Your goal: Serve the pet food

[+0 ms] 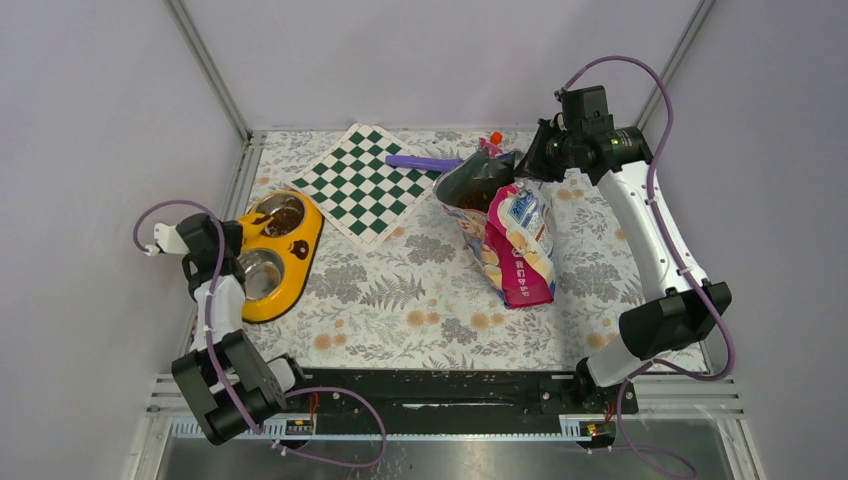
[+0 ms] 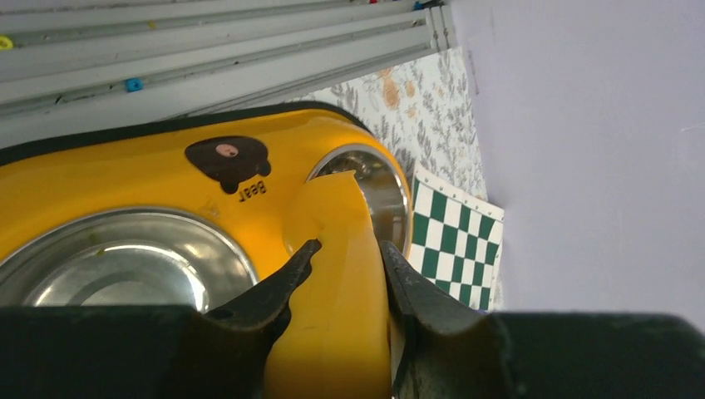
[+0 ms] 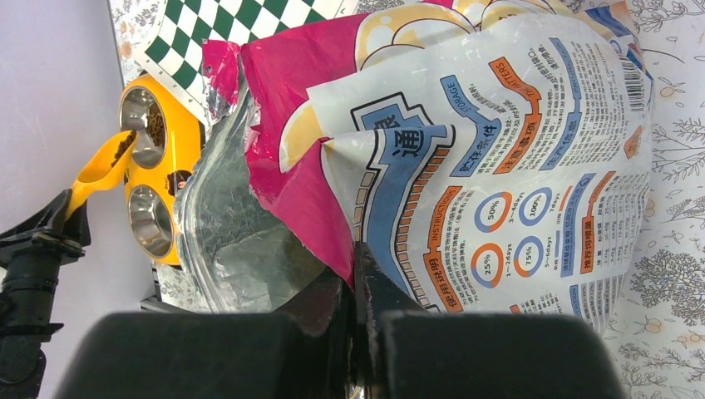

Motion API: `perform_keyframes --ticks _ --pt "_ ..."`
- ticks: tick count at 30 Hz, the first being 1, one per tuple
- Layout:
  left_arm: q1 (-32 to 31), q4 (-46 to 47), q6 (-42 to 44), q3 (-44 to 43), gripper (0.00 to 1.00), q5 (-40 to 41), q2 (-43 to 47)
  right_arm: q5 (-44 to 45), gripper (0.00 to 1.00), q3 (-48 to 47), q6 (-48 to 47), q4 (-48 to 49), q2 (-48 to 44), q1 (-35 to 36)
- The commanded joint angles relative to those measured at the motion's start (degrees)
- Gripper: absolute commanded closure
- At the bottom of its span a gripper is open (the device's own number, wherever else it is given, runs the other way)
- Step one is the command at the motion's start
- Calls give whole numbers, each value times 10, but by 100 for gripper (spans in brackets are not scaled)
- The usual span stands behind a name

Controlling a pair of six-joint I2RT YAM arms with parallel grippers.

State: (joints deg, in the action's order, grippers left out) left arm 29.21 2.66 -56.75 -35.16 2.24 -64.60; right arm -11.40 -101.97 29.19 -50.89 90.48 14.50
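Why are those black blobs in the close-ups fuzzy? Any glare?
Left wrist view: left pincer too near the lens, blurred; steel bowl glints. Right wrist view: right pincer blurred likewise; bag's foil lining shines. Top view: even, sharp.

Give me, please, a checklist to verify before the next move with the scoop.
1. Left tool shut on scoop: ok.
2. Scoop tip reaches the far bowl: ok.
3. Kibble in far bowl: ok.
4. Kibble in near bowl: not ok, it is empty.
5. Right tool grips the bag edge, mouth open: ok.
6. Scoop fully emptied: cannot tell.
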Motion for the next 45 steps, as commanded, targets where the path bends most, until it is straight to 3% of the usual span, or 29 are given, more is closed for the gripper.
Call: perform_keyframes --ticks 1,15,21,26,29,37,41,45 --pt "-10 0 1 -58 100 37 -14 13 100 1 -5 39 -11 -6" --pt "-88 -163 45 -184 100 169 -57 15 100 -6 2 39 -1 -7" --pt "-122 -204 60 -220 100 212 -40 15 100 0 2 39 -3 -7" --pt "-168 -270 71 -264 100 301 -17 2 100 4 -2 39 -9 -7" --pt "-174 -244 90 -262 100 249 6 -20 100 15 -2 53 -17 -6" --pt "-197 -120 98 -252 100 -57 37 -33 100 21 -6 67 -20 16" --pt "-222 8 76 -234 100 -241 35 -25 100 10 -14 67 -9 47" --pt "-259 111 38 -233 100 -360 7 -17 100 -21 -29 59 13 72"
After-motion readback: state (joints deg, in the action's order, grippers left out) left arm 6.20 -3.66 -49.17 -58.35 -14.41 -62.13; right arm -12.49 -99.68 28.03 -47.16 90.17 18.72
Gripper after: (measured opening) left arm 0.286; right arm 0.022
